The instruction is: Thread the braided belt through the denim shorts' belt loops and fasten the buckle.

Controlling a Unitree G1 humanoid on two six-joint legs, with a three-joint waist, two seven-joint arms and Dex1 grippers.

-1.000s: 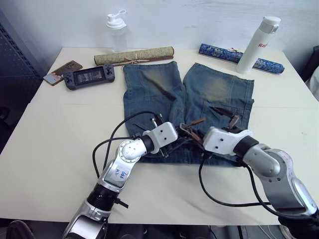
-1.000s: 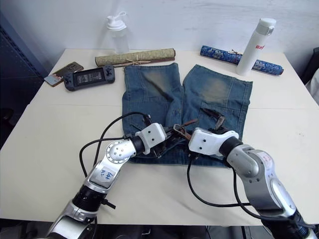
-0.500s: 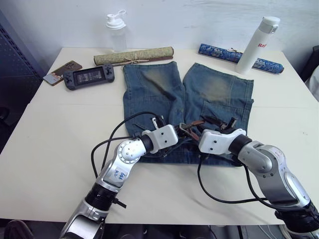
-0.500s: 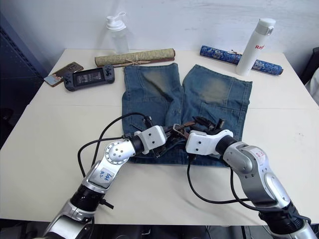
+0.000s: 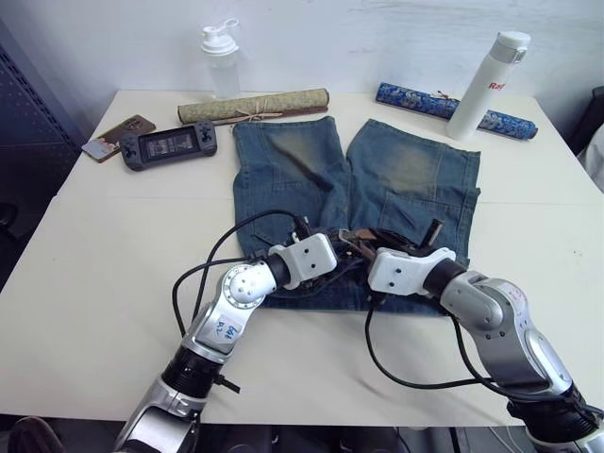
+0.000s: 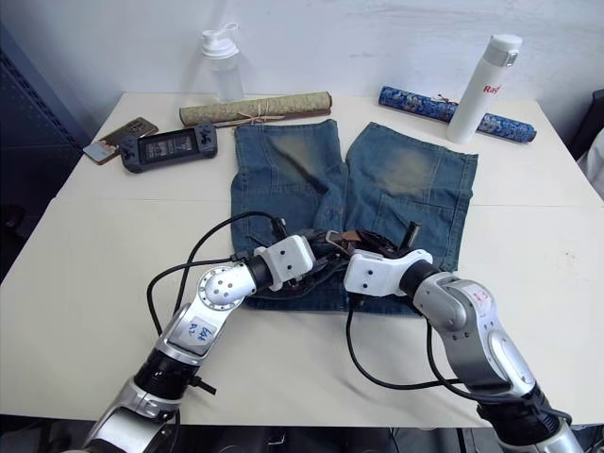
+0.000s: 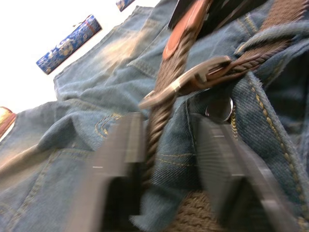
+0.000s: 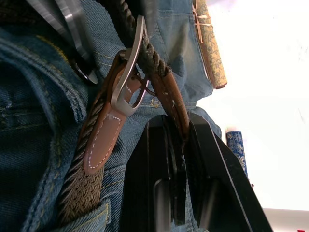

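The denim shorts [image 5: 377,170] lie flat mid-table, waistband toward me. The braided belt [image 7: 161,121] runs along the waistband, under a belt loop [image 7: 263,33]. Its brown leather tip [image 8: 170,99] passes through the silver buckle [image 8: 128,72], seen too as the buckle [image 7: 188,79] in the left wrist view. My left gripper [image 7: 166,145] is open, a finger on each side of the strap. Beside it at the waistband's middle, my right gripper [image 8: 176,159] is shut on the leather tip. Both grippers meet near the belt [image 5: 359,238].
Along the far table edge stand a clear shaker bottle [image 5: 219,58], a rolled tan mat [image 5: 255,106], a blue patterned roll [image 5: 453,109] and a white bottle [image 5: 486,83]. A game console [image 5: 170,144] and a phone [image 5: 118,137] lie far left.
My right gripper has moved left to the belt tip and shut on it. My left gripper has opened around the strap.
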